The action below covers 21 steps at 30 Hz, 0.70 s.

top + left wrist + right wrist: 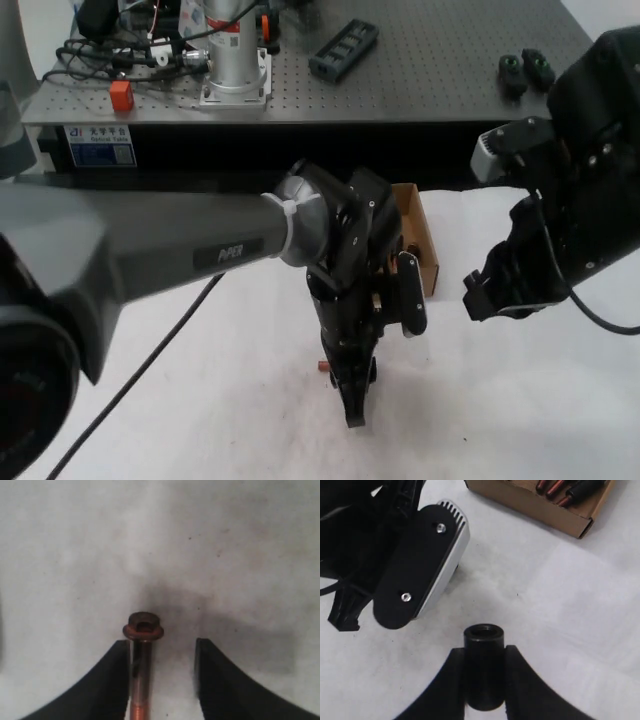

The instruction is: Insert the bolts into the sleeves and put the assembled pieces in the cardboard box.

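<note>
Left pincer [161, 642]: open, astride the bolt [141, 670]; one finger touches the shank, the other stands apart.
Bolt: copper-coloured metal with a flanged hex head; its long axis runs along the fingers, head outward, at the white cloth [225, 555] mid-surface.
Right pincer [484, 650]: clamped on the sleeve [484, 675].
Sleeve: matt black cylinder, bore mouth pointing away from the wrist.
Next move: probably closing on the bolt, which is not yet gripped; the left arm is nearer.
Cardboard box [530, 502]: at the cloth's far edge, holding assembled pieces [555, 489].
</note>
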Available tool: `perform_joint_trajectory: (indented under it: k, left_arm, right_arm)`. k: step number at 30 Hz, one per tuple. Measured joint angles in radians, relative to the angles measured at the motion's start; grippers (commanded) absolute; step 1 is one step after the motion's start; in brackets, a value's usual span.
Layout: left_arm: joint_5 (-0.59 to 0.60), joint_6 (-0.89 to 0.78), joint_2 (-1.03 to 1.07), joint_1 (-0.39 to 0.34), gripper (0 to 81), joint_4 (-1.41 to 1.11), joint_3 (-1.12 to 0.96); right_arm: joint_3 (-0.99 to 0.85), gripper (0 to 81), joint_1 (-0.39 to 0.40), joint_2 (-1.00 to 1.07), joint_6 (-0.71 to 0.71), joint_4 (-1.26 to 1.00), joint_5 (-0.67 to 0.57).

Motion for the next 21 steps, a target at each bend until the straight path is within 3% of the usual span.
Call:
perform_joint_trajectory:
  k: [9, 15, 21]
  left_arm:
    - [-0.016, 0.025, 0.013, 0.0, 0.7, 0.017, -0.003]
    - [-0.016, -0.095, 0.013, 0.0, 0.6, 0.017, -0.01]
    - [-0.01, -0.428, -0.082, 0.026, 0.6, -0.091, -0.007]
  right_arm:
    - [0.0, 0.9, 0.0, -0.023, 0.0, 0.016, 0.0]
    - [0.0, 0.9, 0.0, -0.023, 0.0, 0.027, -0.048]
    - [0.015, 0.9, 0.0, -0.028, 0.018, -0.033, -0.206]
